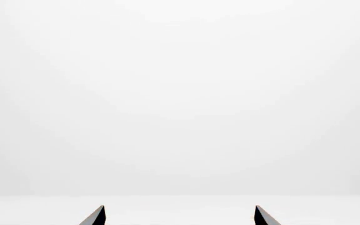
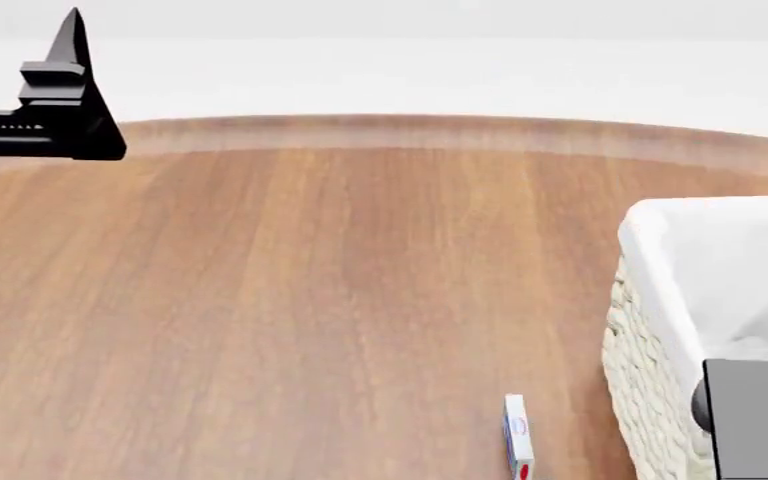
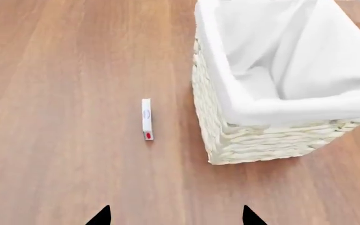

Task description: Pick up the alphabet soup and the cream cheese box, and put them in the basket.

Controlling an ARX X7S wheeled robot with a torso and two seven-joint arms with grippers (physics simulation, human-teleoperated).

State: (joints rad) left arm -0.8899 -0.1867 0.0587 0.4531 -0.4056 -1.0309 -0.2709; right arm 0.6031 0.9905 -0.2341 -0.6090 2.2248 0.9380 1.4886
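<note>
Wooden table [image 3: 61, 117], one cream cheese box [image 3: 146, 119], one basket [image 3: 261, 140]

the left gripper [image 2: 71, 40] was raised high at the far left of the head view, one dark pointed finger [image 2: 72, 35] standing upright above its black body. in the left wrist view its two fingertips [image 1: 95, 216] stood well apart, nothing between them. the right gripper [image 3: 176, 216] also showed two separated, empty tips, and a grey part of the right arm [image 2: 758, 420] sat at the head view's lower right corner.
</note>
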